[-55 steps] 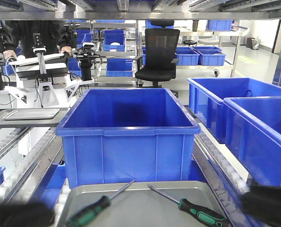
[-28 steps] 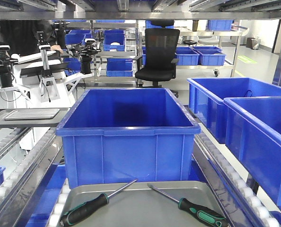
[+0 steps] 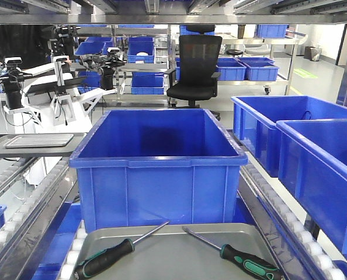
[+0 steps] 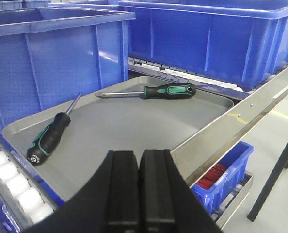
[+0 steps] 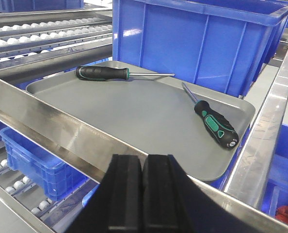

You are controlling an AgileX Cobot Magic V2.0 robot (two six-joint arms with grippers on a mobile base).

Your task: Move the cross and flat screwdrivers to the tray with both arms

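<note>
I see both screwdrivers, one (image 3: 103, 259) lower left, one (image 3: 249, 263) lower right, lying in the tray (image 3: 173, 256); left gripper (image 4: 140, 187) and right gripper (image 5: 141, 194) are clenched empty, so bumping the rail (image 5: 61, 131) risks jolting them.

Two screwdrivers on one grey tray (image 3: 167, 256): one on the left (image 3: 103, 259), one on the right (image 3: 248, 269). Three big blue bins behind and right of the tray (image 3: 162, 169) (image 3: 278, 125) (image 3: 331, 169).
</note>
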